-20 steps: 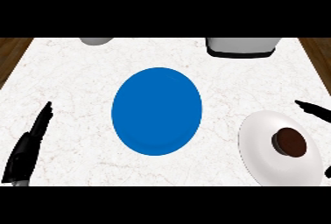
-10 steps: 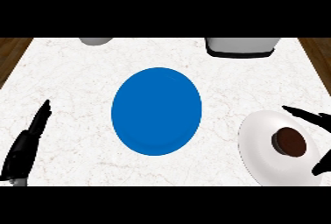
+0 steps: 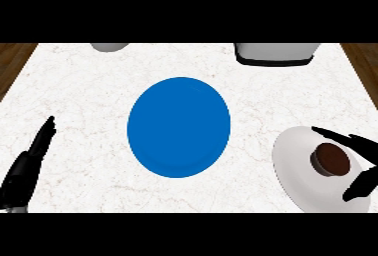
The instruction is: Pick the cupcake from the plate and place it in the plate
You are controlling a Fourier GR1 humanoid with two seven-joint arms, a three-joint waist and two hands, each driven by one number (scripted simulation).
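Head view: right hand [image 3: 360, 165] reaching around cupcake [image 3: 333, 158] on white plate [image 3: 295, 170], fingers spread, not touching; left hand [image 3: 29, 162] lying straight-fingered beside blue plate [image 3: 179, 126].

Counter [image 3: 88, 85]: white marble look w/ faint grey veins, smooth, matt. Wood [image 3: 16, 60] at both sides, dark brown w/ grain. Blue plate [image 3: 179, 126]: smooth, even, slight sheen. White plate [image 3: 299, 175]: smooth, matt, ceramic-like. Cupcake [image 3: 334, 159]: dark brown, dull top. Hands [image 3: 26, 167]: black, matt, plastic-like.
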